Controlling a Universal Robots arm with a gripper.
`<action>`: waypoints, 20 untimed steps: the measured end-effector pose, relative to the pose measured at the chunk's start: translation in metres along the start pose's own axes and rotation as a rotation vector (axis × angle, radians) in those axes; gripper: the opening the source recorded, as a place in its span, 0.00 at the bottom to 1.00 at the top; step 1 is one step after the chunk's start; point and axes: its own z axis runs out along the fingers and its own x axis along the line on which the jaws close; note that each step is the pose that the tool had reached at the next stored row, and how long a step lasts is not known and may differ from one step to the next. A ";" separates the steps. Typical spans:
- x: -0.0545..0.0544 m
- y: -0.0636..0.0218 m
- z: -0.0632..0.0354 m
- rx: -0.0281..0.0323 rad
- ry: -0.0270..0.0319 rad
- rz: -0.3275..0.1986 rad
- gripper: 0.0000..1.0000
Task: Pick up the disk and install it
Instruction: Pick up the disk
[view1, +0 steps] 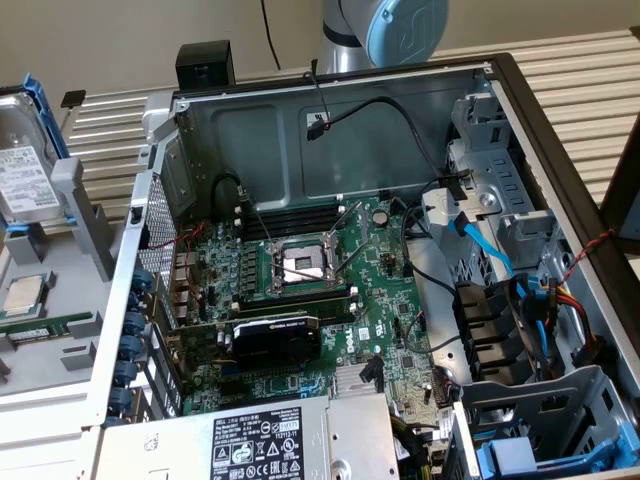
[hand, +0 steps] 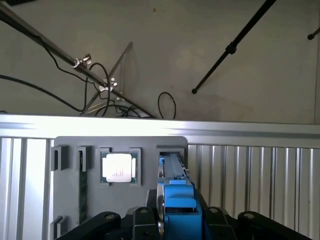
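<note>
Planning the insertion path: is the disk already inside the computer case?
No, the disk stands in the grey holder at the exterior view's left, outside the computer case.

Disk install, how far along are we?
Done: the hand is clamped on the disk by its blue carrier. In hand: the disk, seated in the grey holder. Left: lifting it out and installing it in the open computer case.

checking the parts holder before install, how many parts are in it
3: the disk stands on edge at one end of the holder, the chip lies flat next to it, and the memory stick sits past the chip. More may be hidden beyond the exterior view's left edge.
</note>
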 end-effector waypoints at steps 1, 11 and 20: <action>0.000 0.0001 -0.0029 0.0002 0.0011 0.000 0.37; 0.000 0.0013 -0.0349 0.0052 0.0101 0.000 0.37; 0.000 -0.0048 -0.0628 0.0143 0.0115 0.000 0.37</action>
